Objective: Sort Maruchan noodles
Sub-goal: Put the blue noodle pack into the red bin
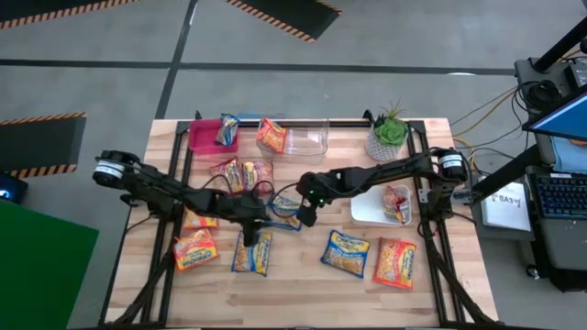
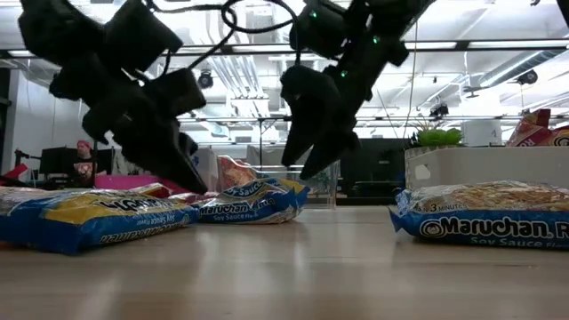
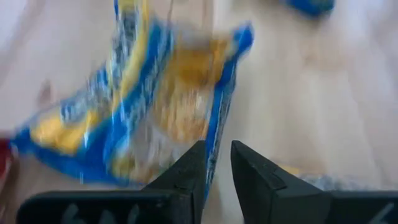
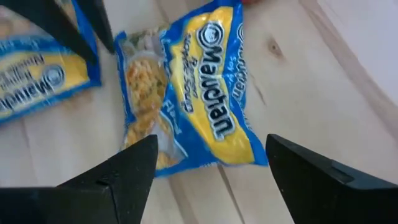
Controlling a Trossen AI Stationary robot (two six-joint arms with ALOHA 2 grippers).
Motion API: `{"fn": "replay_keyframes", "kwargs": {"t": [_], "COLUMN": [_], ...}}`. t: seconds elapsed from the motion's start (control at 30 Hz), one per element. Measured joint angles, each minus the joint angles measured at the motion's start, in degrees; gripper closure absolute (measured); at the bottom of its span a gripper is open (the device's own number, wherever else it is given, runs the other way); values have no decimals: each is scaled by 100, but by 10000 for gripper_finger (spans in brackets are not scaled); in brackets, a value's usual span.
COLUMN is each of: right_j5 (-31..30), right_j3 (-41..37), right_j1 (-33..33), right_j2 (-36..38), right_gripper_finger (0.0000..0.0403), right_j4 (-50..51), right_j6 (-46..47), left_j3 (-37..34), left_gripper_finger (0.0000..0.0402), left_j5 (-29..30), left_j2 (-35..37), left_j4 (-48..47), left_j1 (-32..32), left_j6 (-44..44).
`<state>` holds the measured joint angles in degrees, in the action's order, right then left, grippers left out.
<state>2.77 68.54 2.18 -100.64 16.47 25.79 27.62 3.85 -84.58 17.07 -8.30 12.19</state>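
Both tools hang over the middle of the bench (image 1: 303,275), each above a blue-marked Maruchan packet (image 4: 186,87) lying flat on the wood. The right tool (image 4: 208,165) is spread wide and grasps nothing; the left tool (image 3: 217,165) has its fingers nearly together, empty. Other packets lie scattered about, with some in the pink bin (image 1: 204,137), clear bin (image 1: 307,142) and white tray (image 1: 371,209).

I count about eleven noodle packets (image 1: 345,252), three bins (image 1: 306,140), one potted plant (image 1: 388,136), and two arms.
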Motion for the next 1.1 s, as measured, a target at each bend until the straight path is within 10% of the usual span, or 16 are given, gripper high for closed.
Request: {"fn": "replay_keyframes", "kwargs": {"t": [1.1], "right_j5": [1226], "right_j3": [-483], "right_j1": [297], "right_j2": [-448], "right_gripper_finger": [127], "right_j4": [-2159], "right_j6": [1005], "left_j3": [-398], "left_gripper_finger": [355], "left_j5": [293], "left_j2": [-1313], "left_j4": [1982], "left_j1": [29], "left_j6": [144]}}
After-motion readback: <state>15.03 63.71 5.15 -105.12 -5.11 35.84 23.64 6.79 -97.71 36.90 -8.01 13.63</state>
